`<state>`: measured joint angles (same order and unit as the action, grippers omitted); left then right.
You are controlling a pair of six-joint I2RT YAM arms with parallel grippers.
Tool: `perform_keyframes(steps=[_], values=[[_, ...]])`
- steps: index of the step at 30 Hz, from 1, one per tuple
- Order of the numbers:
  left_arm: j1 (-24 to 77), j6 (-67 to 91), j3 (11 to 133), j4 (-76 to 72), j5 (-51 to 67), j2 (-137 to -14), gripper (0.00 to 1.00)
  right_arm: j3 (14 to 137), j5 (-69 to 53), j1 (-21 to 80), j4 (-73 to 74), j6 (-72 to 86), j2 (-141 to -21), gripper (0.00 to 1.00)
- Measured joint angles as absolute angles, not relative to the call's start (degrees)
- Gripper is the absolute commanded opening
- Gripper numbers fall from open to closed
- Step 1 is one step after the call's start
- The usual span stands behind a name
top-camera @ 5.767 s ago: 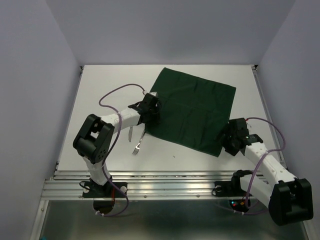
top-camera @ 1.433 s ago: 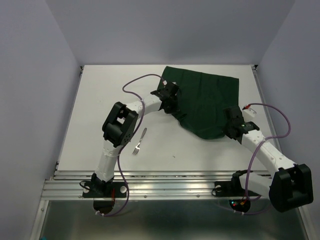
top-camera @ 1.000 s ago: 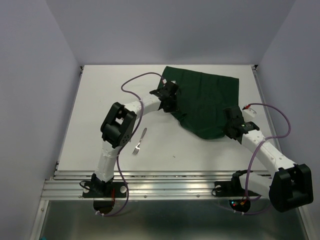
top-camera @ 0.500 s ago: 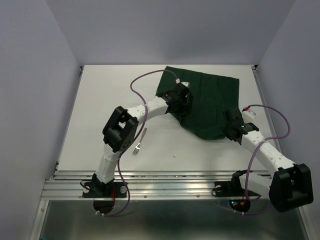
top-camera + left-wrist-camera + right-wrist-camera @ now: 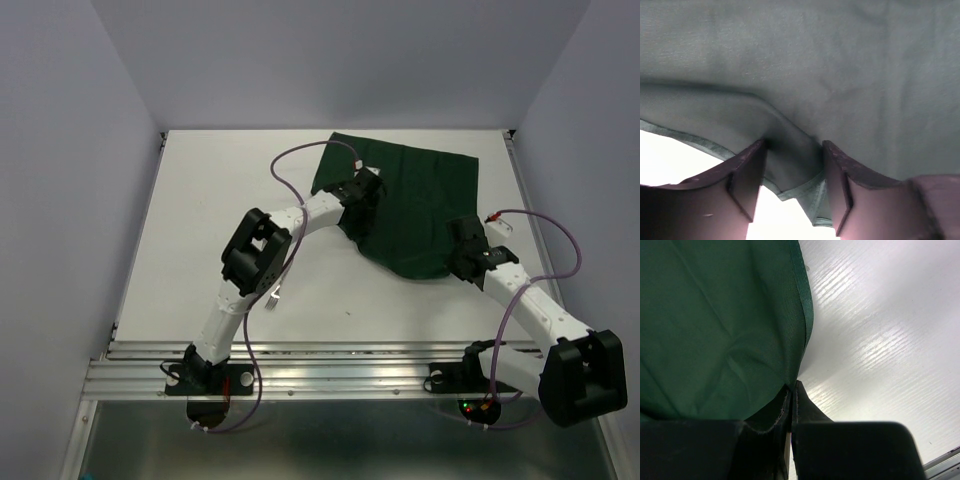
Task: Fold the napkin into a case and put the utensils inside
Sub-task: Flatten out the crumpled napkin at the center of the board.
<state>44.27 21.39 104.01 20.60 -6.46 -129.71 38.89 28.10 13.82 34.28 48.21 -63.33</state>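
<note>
The dark green napkin [image 5: 420, 200] lies half folded at the back right of the table, its doubled edge showing in the left wrist view [image 5: 840, 60]. My left gripper [image 5: 362, 205] sits on its left edge, jaws open [image 5: 793, 145], with a cloth corner loose between the fingers. My right gripper [image 5: 462, 260] is shut on the napkin's near right corner [image 5: 792, 387], and the cloth [image 5: 715, 315] hangs up from it. Only a silver utensil tip [image 5: 271, 297] peeks out by the left arm's elbow; the rest of the utensils is hidden.
White table [image 5: 200, 200] with purple-grey walls on the left, back and right. A metal rail [image 5: 330, 352] runs along the near edge. The left arm's elbow [image 5: 255, 255] hangs over the near-left middle. Purple cables loop off both arms.
The left gripper has let go of the napkin's edge, opened and slid right and a little back onto the cloth. Its elbow has swung right over the utensils. The right arm has closed on the cloth and risen a little.
</note>
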Motion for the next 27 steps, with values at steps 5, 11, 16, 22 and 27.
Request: perform_keyframes(steps=[5,11,16,22,27], values=[[44.27,20.78,104.47,21.41,-6.92,-129.82,0.18,38.87,28.10,13.82,34.28,48.21,-63.33,0.01],[44.27,20.08,104.95,23.22,-9.10,-129.80,0.00,38.83,28.10,13.82,34.28,48.21,-63.33,0.01],[44.27,19.22,101.65,25.52,-11.03,-127.17,0.00,38.83,28.10,13.82,34.30,48.21,-63.29,0.01],[44.12,17.34,92.51,28.47,-12.69,-116.40,0.31,38.83,28.16,13.82,34.30,48.21,-63.07,0.01],[43.40,16.51,86.02,29.76,-14.13,-109.19,0.66,38.83,28.27,13.82,34.30,48.21,-63.07,0.01]])
